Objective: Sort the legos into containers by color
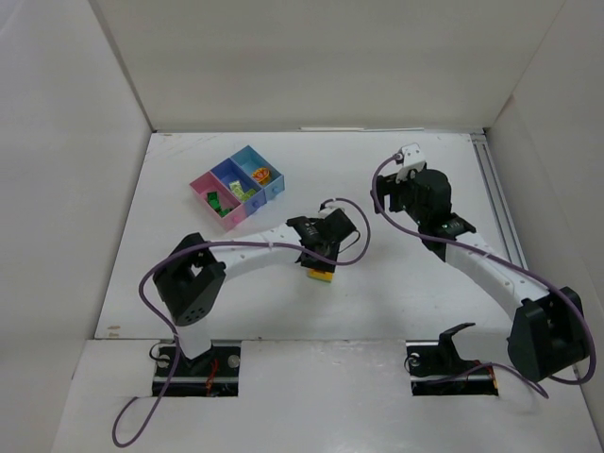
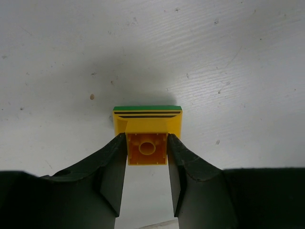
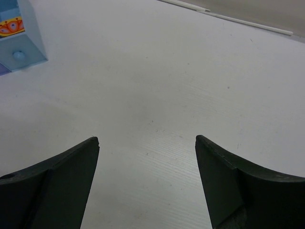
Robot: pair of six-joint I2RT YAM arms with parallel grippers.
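Observation:
My left gripper [image 2: 147,143] is shut on an orange-yellow lego [image 2: 147,149], seen from its hollow underside. That lego is joined to a wider yellow brick [image 2: 147,123] with a green plate [image 2: 147,108] on its far side. In the top view the gripper [image 1: 319,264] holds this stack [image 1: 321,275] at the table's middle. The containers [image 1: 274,193], a pink and blue tray, stand at the back left, holding dark green legos [image 1: 215,201], lime legos [image 1: 238,191] and an orange-yellow lego [image 1: 261,176]. My right gripper [image 3: 147,140] is open and empty over bare table, right of the tray [image 1: 394,189].
A blue compartment's corner [image 3: 29,45] with an orange printed piece [image 3: 10,26] shows at the upper left of the right wrist view. White walls enclose the table on three sides. A rail [image 1: 495,203] runs along the right edge.

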